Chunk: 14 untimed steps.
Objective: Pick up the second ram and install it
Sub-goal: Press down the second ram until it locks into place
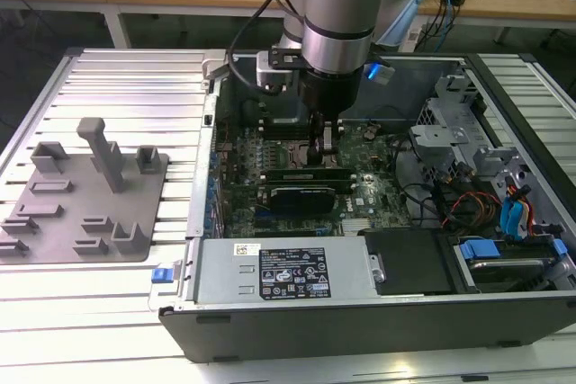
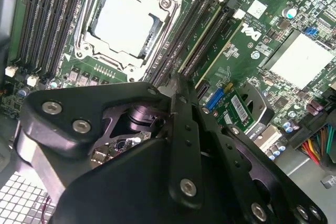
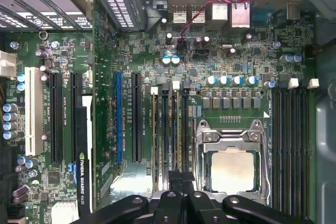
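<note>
In the exterior view we see the arm reaching down into the open computer case (image 1: 378,312), its gripper (image 1: 322,146) lowered onto the motherboard (image 1: 369,191) just beside the CPU socket (image 1: 286,132). The fingers stand close together — shut with nothing between them, over the second ram (image 1: 321,143), a thin board standing upright below them, its lower edge at the memory slots. In the second wrist view the gripper (image 2: 177,92) meets over the bank of slots (image 2: 202,35) beside the CPU socket (image 2: 126,22), and a green stick (image 2: 210,43) sits among those slots. In the first wrist view the fingertips (image 3: 179,183) close over the slots (image 3: 170,129) between the socket (image 3: 231,166) and the blue expansion slot (image 3: 118,119). Whether the stick is fully seated we cannot tell — the gripper covers the joint. A grey parts tray (image 1: 81,204) lies on the slatted table (image 1: 126,87) at the exterior view's left.
</note>
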Available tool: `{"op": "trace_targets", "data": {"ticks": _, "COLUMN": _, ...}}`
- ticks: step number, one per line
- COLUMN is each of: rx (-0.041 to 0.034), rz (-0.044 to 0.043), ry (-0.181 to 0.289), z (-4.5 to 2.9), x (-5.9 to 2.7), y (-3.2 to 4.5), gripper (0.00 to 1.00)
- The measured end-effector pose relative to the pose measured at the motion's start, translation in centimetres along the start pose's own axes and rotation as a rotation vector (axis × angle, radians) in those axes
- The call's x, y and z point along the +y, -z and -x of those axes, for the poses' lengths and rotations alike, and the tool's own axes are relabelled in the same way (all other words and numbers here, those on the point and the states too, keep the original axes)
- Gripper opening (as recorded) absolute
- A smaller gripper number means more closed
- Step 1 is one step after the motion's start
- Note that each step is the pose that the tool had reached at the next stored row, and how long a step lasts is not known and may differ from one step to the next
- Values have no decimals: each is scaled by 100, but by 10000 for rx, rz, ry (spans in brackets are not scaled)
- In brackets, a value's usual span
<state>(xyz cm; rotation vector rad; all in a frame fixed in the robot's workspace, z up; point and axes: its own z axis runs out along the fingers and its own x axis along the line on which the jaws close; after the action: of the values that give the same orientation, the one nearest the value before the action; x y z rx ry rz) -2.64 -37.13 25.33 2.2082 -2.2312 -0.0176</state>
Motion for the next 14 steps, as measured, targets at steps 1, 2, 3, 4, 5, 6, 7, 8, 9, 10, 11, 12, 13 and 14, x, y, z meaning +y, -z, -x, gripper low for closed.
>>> {"op": "trace_targets", "data": {"ticks": 1, "rx": 0, "rz": 0, "ry": 0, "z": 0, "x": -5, "y": 0, "gripper": 8}}
{"op": "trace_targets", "data": {"ticks": 2, "rx": 1, "rz": 0, "ry": 0, "z": 0, "x": -10, "y": 0, "gripper": 8}}
{"op": "trace_targets", "data": {"ticks": 3, "rx": 0, "rz": 0, "ry": -1, "z": 0, "x": -16, "y": 0, "gripper": 8}}
{"op": "trace_targets", "data": {"ticks": 4, "rx": 0, "rz": 0, "ry": -1, "z": 0, "x": -21, "y": 0, "gripper": 8}}
{"op": "trace_targets", "data": {"ticks": 5, "rx": 0, "rz": 0, "ry": -1, "z": 0, "x": -23, "y": 0, "gripper": 8}}
{"op": "trace_targets", "data": {"ticks": 6, "rx": 0, "rz": 0, "ry": -1, "z": 0, "x": -25, "y": 0, "gripper": 8}}
{"op": "trace_targets", "data": {"ticks": 7, "rx": 1, "rz": 0, "ry": 0, "z": 0, "x": -28, "y": 1, "gripper": 8}}
{"op": "trace_targets", "data": {"ticks": 8, "rx": 1, "rz": 0, "ry": -1, "z": 0, "x": -29, "y": 0, "gripper": 8}}
{"op": "trace_targets", "data": {"ticks": 9, "rx": 0, "rz": 0, "ry": 0, "z": 0, "x": -35, "y": 0, "gripper": 8}}
{"op": "trace_targets", "data": {"ticks": 10, "rx": 1, "rz": 0, "ry": 0, "z": 1, "x": -52, "y": 1, "gripper": 8}}
{"op": "trace_targets", "data": {"ticks": 11, "rx": 0, "rz": 1, "ry": -1, "z": 1, "x": -87, "y": 1, "gripper": 8}}
{"op": "trace_targets", "data": {"ticks": 12, "rx": 0, "rz": 0, "ry": -1, "z": 1, "x": -124, "y": 1, "gripper": 8}}
{"op": "trace_targets", "data": {"ticks": 13, "rx": 0, "rz": 0, "ry": 1, "z": 2, "x": -174, "y": 2, "gripper": 8}}
{"op": "trace_targets", "data": {"ticks": 14, "rx": 1, "rz": 0, "ry": 0, "z": 2, "x": -191, "y": 2, "gripper": 8}}
